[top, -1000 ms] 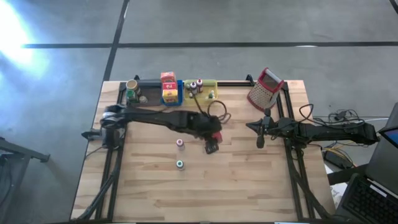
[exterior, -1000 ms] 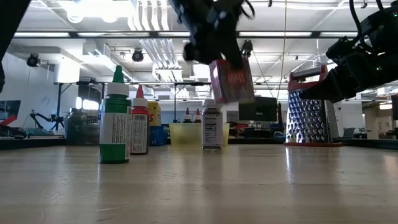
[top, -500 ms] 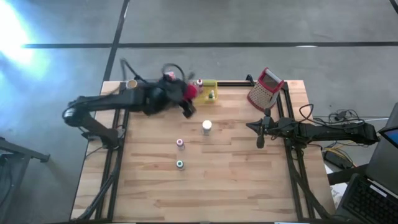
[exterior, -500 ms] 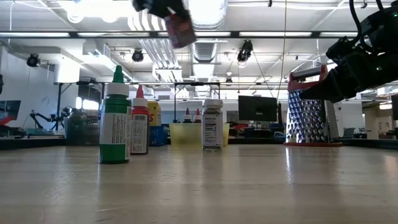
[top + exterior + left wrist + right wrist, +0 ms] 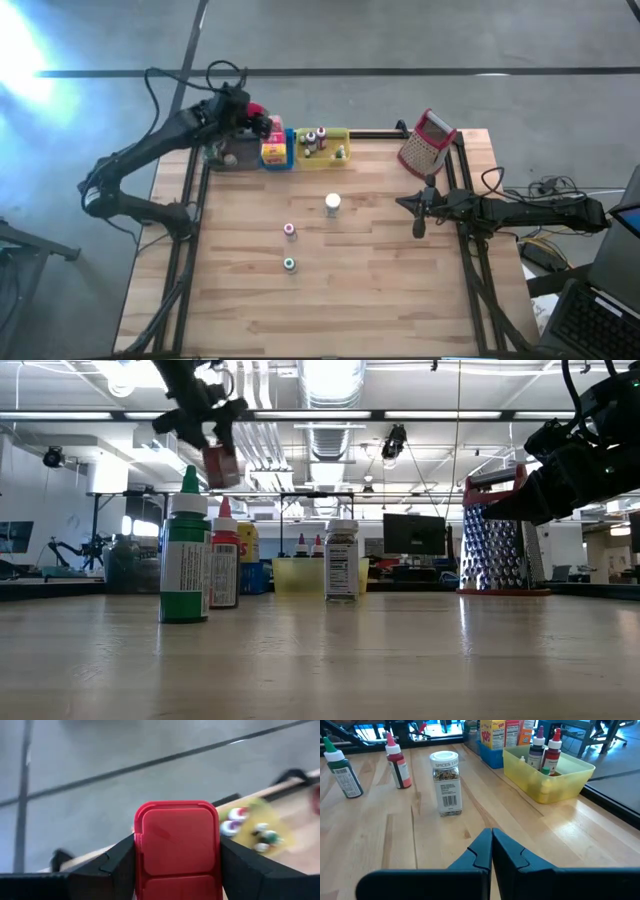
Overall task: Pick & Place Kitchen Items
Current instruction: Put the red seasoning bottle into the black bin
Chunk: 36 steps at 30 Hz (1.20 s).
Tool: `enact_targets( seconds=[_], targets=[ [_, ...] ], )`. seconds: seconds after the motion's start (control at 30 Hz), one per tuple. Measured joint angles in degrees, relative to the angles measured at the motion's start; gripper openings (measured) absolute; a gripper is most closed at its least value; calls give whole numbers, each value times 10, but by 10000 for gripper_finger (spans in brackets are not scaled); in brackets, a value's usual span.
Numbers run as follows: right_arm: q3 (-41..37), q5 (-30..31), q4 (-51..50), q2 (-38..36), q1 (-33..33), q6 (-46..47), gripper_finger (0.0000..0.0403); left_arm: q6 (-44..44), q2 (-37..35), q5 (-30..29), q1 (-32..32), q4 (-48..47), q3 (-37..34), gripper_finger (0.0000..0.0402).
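Observation:
My left gripper [image 5: 250, 117] grips a small red box [image 5: 177, 845] and holds it high over the far left corner, above the grey tray [image 5: 228, 157] and the blue tray [image 5: 277, 152]. On the open table stand a white-capped spice jar [image 5: 332, 204], a pink-capped bottle [image 5: 289, 230] and a green-capped bottle [image 5: 289, 264], each upright on its base. The yellow tray [image 5: 322, 142] holds several tiny bottles. My right gripper [image 5: 418, 226] waits shut at the right side, touching nothing. My left gripper pinches the red box by its two opposite narrow sides [image 5: 141, 851], one finger [image 5: 112, 867] on each side. The fingers slant downward toward the table's far edge. The box is lifted clear, high above the trays [image 5: 220, 463], with its broad red face toward the wrist camera.
A tall metal grater with a red handle [image 5: 425, 142] stands at the far right. Yellow and red boxes [image 5: 272, 143] fill the blue tray. The near half of the wooden table [image 5: 330, 310] is bare but for the green-capped bottle.
My left gripper has swung from the table's middle toward the far left corner, rising and rolling as it went, and now hangs over the trays. The red box has travelled with it, clear of the table throughout. The jar and bottles have stayed put.

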Motion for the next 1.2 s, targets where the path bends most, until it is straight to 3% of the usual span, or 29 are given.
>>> enact_targets(
  seconds=[0.3, 0.5, 0.77, 1.2],
  targets=[
    [0, 0, 0, 0, 0, 0, 8, -11, 21, 19, 115, 0, -28, 231],
    [0, 0, 0, 0, 0, 0, 8, -29, 50, 88, 181, -5, -48, 232],
    [0, 0, 0, 0, 0, 0, 8, -12, 93, 102, 206, -8, -78, 232],
    [0, 0, 0, 0, 0, 0, 8, -13, 93, 136, 248, 45, -186, 232]
  ],
)
